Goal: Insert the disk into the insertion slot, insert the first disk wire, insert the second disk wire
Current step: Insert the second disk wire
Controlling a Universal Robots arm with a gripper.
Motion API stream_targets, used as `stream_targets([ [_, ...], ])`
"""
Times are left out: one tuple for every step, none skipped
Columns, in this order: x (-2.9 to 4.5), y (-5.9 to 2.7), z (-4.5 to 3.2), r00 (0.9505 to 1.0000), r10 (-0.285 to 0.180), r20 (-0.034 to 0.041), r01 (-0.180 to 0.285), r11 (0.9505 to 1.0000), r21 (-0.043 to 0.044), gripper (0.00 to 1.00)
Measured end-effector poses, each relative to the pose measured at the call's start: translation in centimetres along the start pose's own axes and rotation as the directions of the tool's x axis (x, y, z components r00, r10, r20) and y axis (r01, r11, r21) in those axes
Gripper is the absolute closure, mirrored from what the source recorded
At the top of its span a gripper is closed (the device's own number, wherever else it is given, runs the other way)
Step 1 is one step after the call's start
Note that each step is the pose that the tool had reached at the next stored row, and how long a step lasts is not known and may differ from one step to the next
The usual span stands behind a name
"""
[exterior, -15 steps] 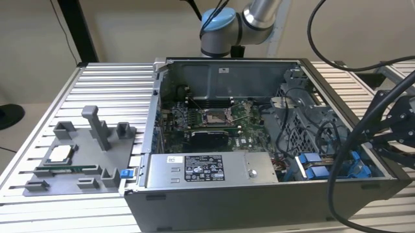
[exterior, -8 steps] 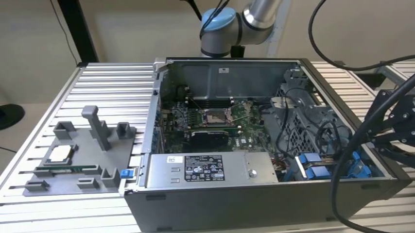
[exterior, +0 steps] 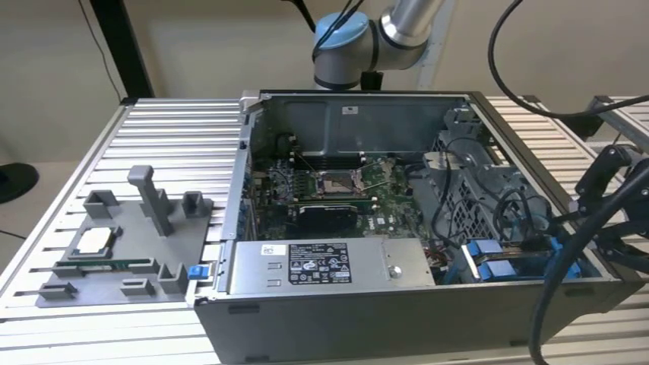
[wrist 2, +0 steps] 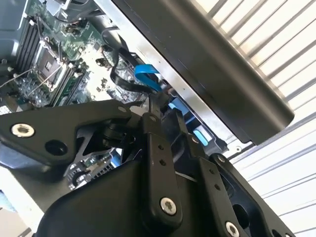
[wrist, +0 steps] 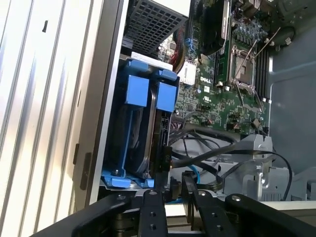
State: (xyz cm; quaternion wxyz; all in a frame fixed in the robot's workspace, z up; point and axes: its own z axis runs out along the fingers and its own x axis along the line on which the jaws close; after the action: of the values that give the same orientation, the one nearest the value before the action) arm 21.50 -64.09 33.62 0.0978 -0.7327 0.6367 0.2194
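The disk sits edge-on in the insertion slot, in the left-centre of the first wrist view, its blue carrier tabs standing above it. In the exterior view the same blue tabs show at the lower right of the open computer case, just beside the grey power supply. The first step therefore looks done, and the work in hand appears to be the first wire.

The gripper hangs at the bottom centre of the first wrist view, its two fingers drawn close together just beside the disk's connector end. A small dark part lies near the tips, but whether anything is clamped cannot be told. Seating a plug here would call for squaring it to the disk's edge among the loose black cables.

The disk's long axis runs up and down the first wrist frame, with the connector end towards the bottom, facing the gripper.
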Motion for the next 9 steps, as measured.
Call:
stream_targets([
  [0.05, -0.01, 0.10, 1.0000, 0.000, 0.0002, 0.000, 1.0000, 0.0002, 0.00],
  [0.10, -0.01, 0.20, 1.0000, -0.001, 0.0010, 0.001, 1.0000, 0.0009, 0.00],
  [0.15, -0.01, 0.28, 1.0000, -0.002, 0.0043, 0.002, 1.0000, 0.0020, 0.00],
  [0.17, -0.01, 0.33, 1.0000, -0.003, 0.0092, 0.003, 1.0000, 0.0030, 0.00],
  [0.19, 0.01, 0.39, 0.9999, -0.003, 0.0128, 0.003, 1.0000, 0.0040, 0.00],
  [0.21, 0.03, 0.45, 0.9999, -0.003, 0.0153, 0.003, 1.0000, 0.0052, 0.00],
  [0.23, 0.06, 0.50, 0.9998, -0.003, 0.0179, 0.003, 1.0000, 0.0065, 0.00],
  [0.25, 0.08, 0.54, 0.9998, -0.003, 0.0208, 0.003, 1.0000, 0.0078, 0.00],
  [0.26, 0.10, 0.57, 0.9997, -0.002, 0.0238, 0.002, 1.0000, 0.0091, 0.00],
])
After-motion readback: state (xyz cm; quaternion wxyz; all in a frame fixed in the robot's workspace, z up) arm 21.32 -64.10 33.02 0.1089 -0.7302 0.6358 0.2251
